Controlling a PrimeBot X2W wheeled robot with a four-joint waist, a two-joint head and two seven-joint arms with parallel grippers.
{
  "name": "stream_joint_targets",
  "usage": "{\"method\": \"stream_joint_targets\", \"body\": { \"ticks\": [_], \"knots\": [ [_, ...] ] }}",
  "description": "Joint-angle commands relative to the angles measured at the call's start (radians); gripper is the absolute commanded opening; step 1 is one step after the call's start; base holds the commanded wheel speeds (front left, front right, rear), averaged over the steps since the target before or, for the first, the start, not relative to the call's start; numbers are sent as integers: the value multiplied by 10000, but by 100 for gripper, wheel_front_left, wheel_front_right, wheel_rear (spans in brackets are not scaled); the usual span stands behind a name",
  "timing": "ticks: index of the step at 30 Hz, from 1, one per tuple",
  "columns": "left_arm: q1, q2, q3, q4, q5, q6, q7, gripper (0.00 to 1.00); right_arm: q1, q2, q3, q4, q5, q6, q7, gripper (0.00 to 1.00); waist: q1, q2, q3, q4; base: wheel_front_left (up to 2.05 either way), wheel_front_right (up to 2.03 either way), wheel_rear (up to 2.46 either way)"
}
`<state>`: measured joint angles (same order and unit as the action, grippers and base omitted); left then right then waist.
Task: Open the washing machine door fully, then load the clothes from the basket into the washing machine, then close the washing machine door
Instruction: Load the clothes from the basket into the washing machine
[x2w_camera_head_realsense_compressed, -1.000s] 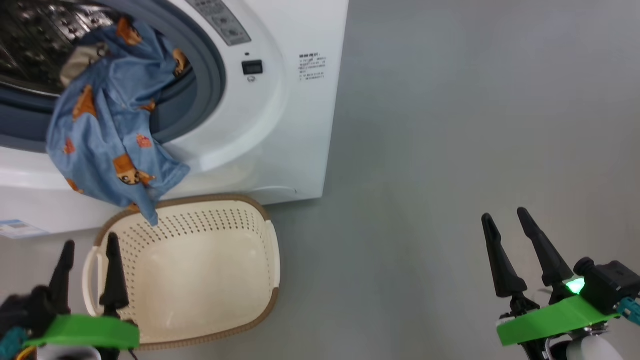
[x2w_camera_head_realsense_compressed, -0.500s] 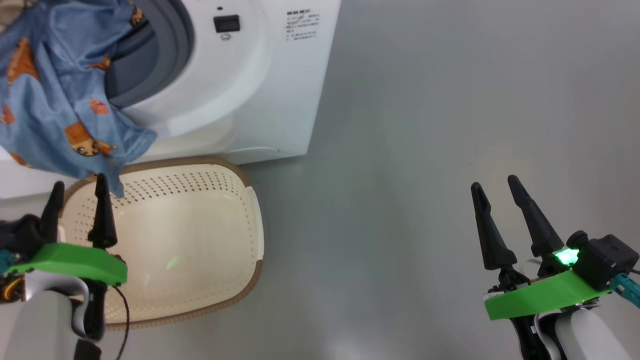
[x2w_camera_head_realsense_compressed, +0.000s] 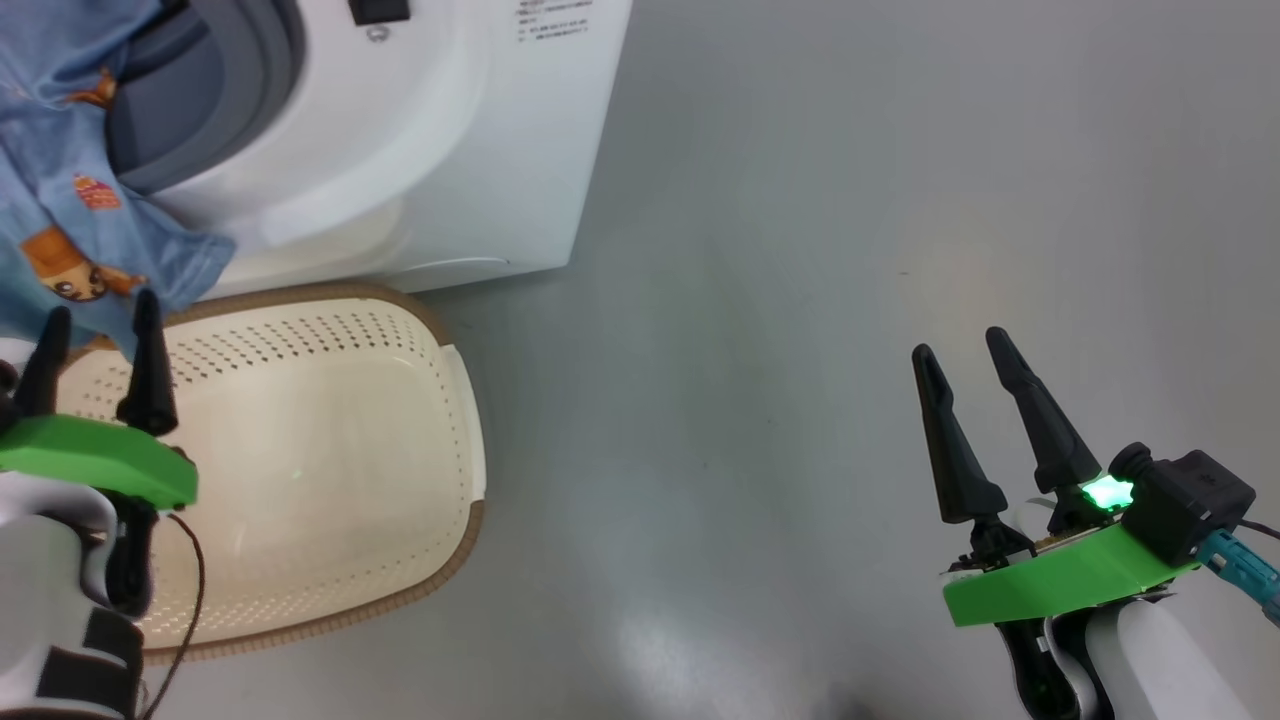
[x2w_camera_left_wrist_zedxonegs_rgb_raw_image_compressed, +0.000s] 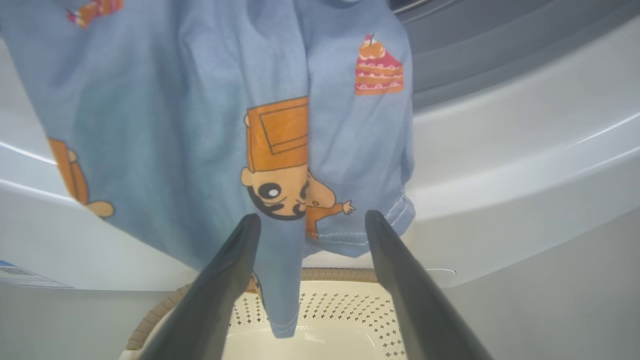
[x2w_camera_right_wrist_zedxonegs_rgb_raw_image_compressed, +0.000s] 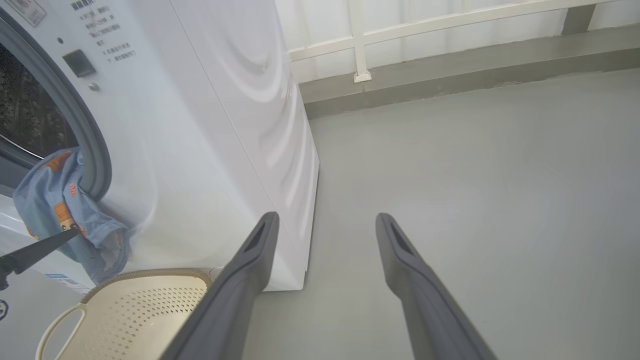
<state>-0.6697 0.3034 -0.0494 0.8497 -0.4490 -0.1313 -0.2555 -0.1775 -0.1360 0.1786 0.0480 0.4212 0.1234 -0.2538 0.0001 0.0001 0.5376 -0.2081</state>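
The white washing machine (x2w_camera_head_realsense_compressed: 440, 150) fills the upper left, its grey seal (x2w_camera_head_realsense_compressed: 190, 90) showing; its door is out of view. Light blue clothes (x2w_camera_head_realsense_compressed: 60, 220) with orange cartoon prints hang out of the opening, down over the machine's front, the hem reaching the cream basket (x2w_camera_head_realsense_compressed: 455, 420). The basket's floor is bare. My left gripper (x2w_camera_head_realsense_compressed: 104, 302) is open at the basket's far rim, just below the hanging cloth. In the left wrist view the clothes (x2w_camera_left_wrist_zedxonegs_rgb_raw_image_compressed: 200, 125) hang just beyond that gripper (x2w_camera_left_wrist_zedxonegs_rgb_raw_image_compressed: 312, 216), which holds nothing. My right gripper (x2w_camera_head_realsense_compressed: 958, 342) is open over the bare floor.
Grey floor (x2w_camera_head_realsense_compressed: 800, 300) stretches to the right of the machine and basket. The right wrist view shows the machine's side panel (x2w_camera_right_wrist_zedxonegs_rgb_raw_image_compressed: 240, 110), the basket (x2w_camera_right_wrist_zedxonegs_rgb_raw_image_compressed: 140, 310) at its foot, a white railing (x2w_camera_right_wrist_zedxonegs_rgb_raw_image_compressed: 360, 45) along the far wall, and one left finger (x2w_camera_right_wrist_zedxonegs_rgb_raw_image_compressed: 40, 247).
The head camera has swung, so machine and basket slid up and left in the picture. My left gripper has come down and forward from above the basket's left end to its far rim. Both grippers stay open.
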Motion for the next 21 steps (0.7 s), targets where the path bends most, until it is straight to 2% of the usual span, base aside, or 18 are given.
{"method": "stream_joint_targets", "body": {
  "ticks": [1,13,21],
  "knots": [
    [-352,612,138,126,-224,6,-63,100,-57,-67,276,-222,-151,73,-80,100,-1,-1,220,-166,0,0,0],
    [-944,1122,-875,17,-1283,6,-63,100,-122,81,369,-264,-189,73,-80,100,-1,-1,483,-402,0,0,0],
    [-1358,1353,-1008,160,-1799,6,-63,100,-184,97,470,-294,-189,73,-80,100,-1,-1,612,-476,0,0,0]
  ]
}}
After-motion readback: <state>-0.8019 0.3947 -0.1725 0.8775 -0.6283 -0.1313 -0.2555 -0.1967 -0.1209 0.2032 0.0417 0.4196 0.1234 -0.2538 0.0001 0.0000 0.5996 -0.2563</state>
